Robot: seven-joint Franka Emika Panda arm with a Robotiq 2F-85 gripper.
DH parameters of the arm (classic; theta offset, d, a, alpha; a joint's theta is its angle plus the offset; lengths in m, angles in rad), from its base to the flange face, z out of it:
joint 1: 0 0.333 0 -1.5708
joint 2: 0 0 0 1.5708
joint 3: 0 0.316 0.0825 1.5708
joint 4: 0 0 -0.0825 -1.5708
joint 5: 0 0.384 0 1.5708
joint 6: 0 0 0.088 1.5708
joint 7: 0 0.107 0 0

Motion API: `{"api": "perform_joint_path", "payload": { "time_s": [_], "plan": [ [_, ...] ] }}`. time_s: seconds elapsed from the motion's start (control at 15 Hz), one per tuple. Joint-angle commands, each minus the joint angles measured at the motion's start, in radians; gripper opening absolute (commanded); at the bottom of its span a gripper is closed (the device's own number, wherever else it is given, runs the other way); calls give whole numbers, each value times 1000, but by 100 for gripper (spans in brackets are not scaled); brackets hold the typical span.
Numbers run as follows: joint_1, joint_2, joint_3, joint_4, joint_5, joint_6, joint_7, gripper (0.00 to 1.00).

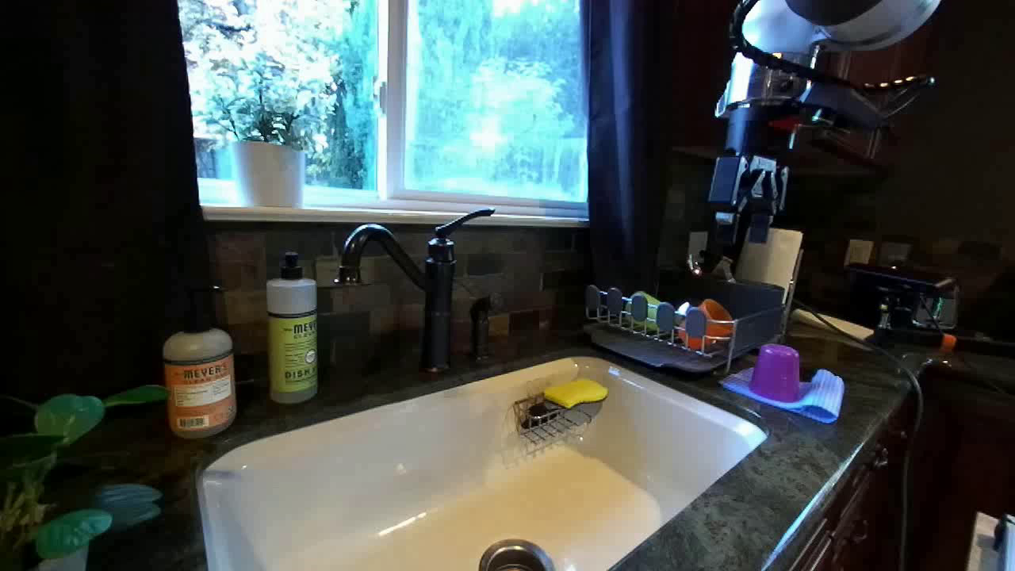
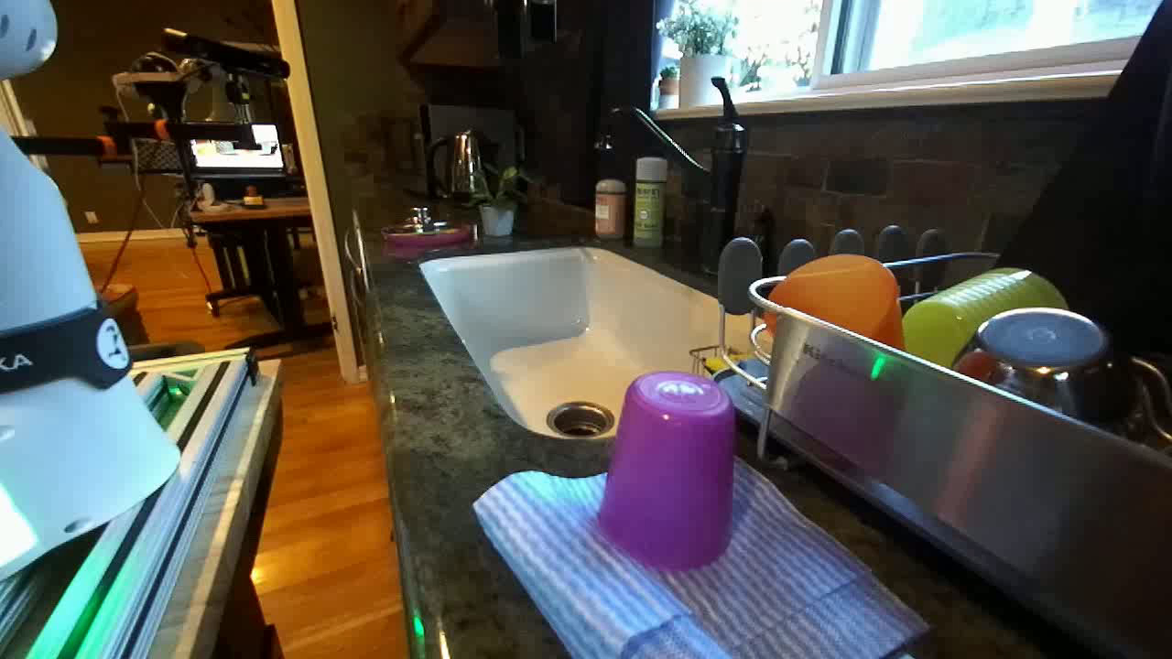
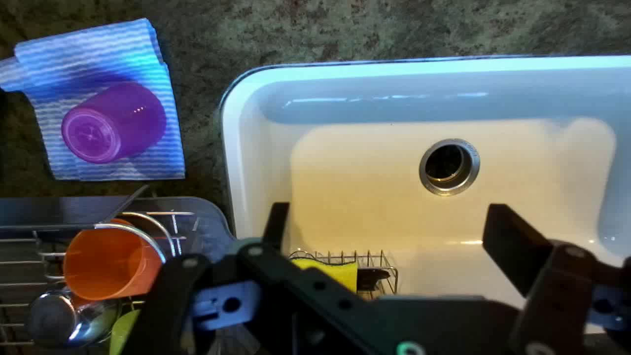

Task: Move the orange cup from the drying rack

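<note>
Orange cup (image 2: 842, 295), bright and plain, tilted in the drying rack (image 2: 971, 467), tool (image 3: 388, 217) spread wide.

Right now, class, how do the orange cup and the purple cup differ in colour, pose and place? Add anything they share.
Colour: the orange cup is bright orange; the purple cup is purple.
Pose: the orange cup is tilted, while the purple cup stands upside down.
Place: the orange cup sits in the drying rack, while the purple cup rests on a striped cloth.
Shared: both are single-coloured cups, and neither is in the gripper.
</note>
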Motion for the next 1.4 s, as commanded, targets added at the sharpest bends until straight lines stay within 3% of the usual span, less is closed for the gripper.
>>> {"api": "perform_joint_path", "payload": {
  "time_s": [0.0, 0.6, 0.8, 1.07, 1.33],
  "plan": [
    [-3, 0, 3, 2, 2, -2, -1, 100],
    [-3, 0, 3, 2, 2, -2, -1, 100],
    [-31, -31, -26, -36, -10, 6, -9, 100],
    [-119, -102, -124, -135, -69, 1, -81, 100],
    [-256, -133, -274, -186, -98, 2, -130, 100]
  ]
}}
